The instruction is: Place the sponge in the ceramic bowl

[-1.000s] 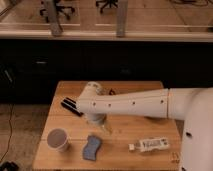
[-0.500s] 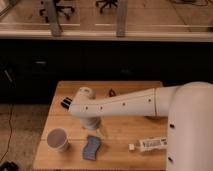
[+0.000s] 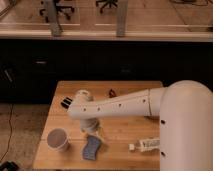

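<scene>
Swinging leftward and lower over the last second, the white arm (image 3: pixel 120 104) now has its wrist above the left half of the surface, while the sponge, the cup and the tube lie where they lay before.

One arm is in view. Its bulky rounded shoulder fills the lower right corner, and its forearm reaches almost level across the wooden surface (image 3: pixel 122 131) towards the left. There it bends at a rounded wrist and turns downward. One pincer (image 3: pixel 93 135) hangs from that wrist, pointing down at the boards. It is released, with its fingers spread and nothing between them. It sits just above the far end of the sponge, and I cannot tell whether it touches it.

Five loose things show on the surface, one of each:
- A white cup (image 3: pixel 58 139) with a brownish inside stands upright near the front left corner.
- A white tube (image 3: pixel 147 145) lies flat at the front right, partly behind the shoulder.
- The blue-grey sponge (image 3: pixel 91 148) lies flat near the front edge, between cup and tube and closer to the cup.
- A black bar (image 3: pixel 66 103) pokes out from behind the wrist at the left edge.
- A small red shape (image 3: pixel 112 92) peeks over the forearm's upper edge, and too little of it shows to say what it is.
</scene>
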Tool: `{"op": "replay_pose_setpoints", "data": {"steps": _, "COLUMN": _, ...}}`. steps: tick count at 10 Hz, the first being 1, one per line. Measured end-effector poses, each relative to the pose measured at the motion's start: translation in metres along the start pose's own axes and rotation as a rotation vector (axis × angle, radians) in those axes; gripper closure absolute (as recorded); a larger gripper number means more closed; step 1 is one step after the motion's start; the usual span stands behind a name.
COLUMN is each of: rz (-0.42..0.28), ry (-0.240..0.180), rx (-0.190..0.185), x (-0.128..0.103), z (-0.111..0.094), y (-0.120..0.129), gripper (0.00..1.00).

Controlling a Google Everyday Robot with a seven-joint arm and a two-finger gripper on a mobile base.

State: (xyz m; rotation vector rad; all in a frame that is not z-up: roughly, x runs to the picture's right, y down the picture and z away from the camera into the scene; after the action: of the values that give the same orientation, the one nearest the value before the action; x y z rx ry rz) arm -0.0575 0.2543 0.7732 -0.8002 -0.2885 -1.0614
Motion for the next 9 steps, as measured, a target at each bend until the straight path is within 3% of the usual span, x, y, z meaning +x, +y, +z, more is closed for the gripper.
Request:
{"op": "replay_pose_setpoints", "data": {"steps": 5, "rz": 0.002, "ry": -0.017, "rx": -0.018, "x": 0.000, "z": 0.019, "y": -0.001, "gripper": 0.20}}
{"op": "replay_pose_setpoints", "data": {"steps": 9, "rz": 0.013, "ry": -0.017, "rx": -0.010, "x": 0.001, "z": 0.025, "y": 0.003, "gripper": 0.20}}
